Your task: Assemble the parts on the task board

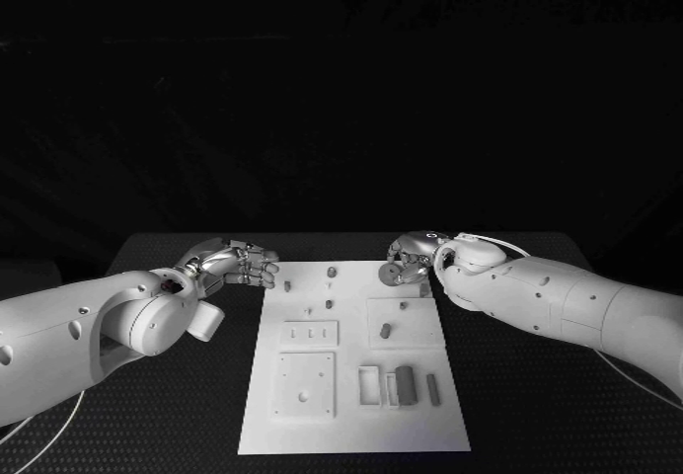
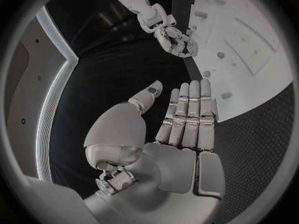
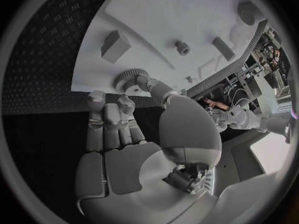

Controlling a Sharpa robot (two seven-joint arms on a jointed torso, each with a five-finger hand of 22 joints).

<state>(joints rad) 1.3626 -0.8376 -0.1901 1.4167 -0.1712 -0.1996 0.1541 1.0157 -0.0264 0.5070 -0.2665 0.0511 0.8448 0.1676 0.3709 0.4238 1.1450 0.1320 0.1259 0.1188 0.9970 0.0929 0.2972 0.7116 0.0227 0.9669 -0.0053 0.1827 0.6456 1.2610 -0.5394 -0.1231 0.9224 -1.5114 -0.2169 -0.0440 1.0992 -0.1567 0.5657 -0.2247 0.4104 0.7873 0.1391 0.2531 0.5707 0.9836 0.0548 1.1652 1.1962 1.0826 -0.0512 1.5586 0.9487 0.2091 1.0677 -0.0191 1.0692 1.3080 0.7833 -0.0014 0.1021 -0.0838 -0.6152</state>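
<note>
The white rectangular task board [image 1: 356, 395] lies mid-table. At its far edge, the right robot hand [image 1: 409, 259] pinches a small grey toothed gear [image 3: 129, 78]. The left robot hand [image 1: 232, 264] hovers beside, fingers straight, holding nothing.

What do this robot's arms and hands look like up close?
Both arms are smooth white shells with rounded joints and small dark screw holes. The left robot hand and right robot hand are silvery metal, with segmented fingers and pale pads on palm and fingers. A thin white cable loops over the right wrist.
</note>
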